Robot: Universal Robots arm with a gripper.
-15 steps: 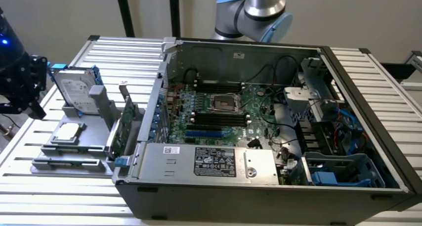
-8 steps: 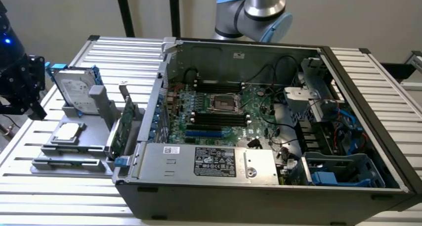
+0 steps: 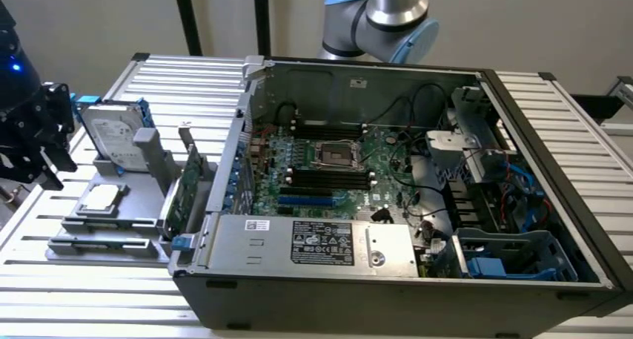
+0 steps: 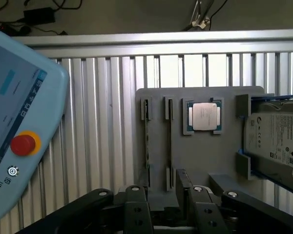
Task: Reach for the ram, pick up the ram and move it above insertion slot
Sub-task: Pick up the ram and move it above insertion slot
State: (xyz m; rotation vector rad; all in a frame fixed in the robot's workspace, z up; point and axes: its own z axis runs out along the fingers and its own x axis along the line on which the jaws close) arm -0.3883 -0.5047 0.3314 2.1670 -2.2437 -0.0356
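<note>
Looking across the ribbed aluminium bench (image 3: 59,280), we find the black two-fingered end effector (image 3: 35,168) hanging at the exterior view's left, over the outer end of a flat grey plastic fixture (image 3: 109,231). Its fingers stand apart with nothing between them. The ram (image 3: 176,205), a long, thin green circuit-board stick, stands on edge in a slot of that fixture, well apart from the end effector. Just beside it, nearer the open black computer case (image 3: 396,294), a taller green expansion card (image 3: 196,168) stands in its own slot. A square silver processor (image 3: 99,198) lies flat on the fixture on the ram's other side, and a silver hard drive (image 3: 111,135) stands propped behind it. Inside the case we see the green motherboard (image 3: 336,161). A pale blue teach pendant (image 4: 14,136) with a red button shows in the wrist view.
</note>
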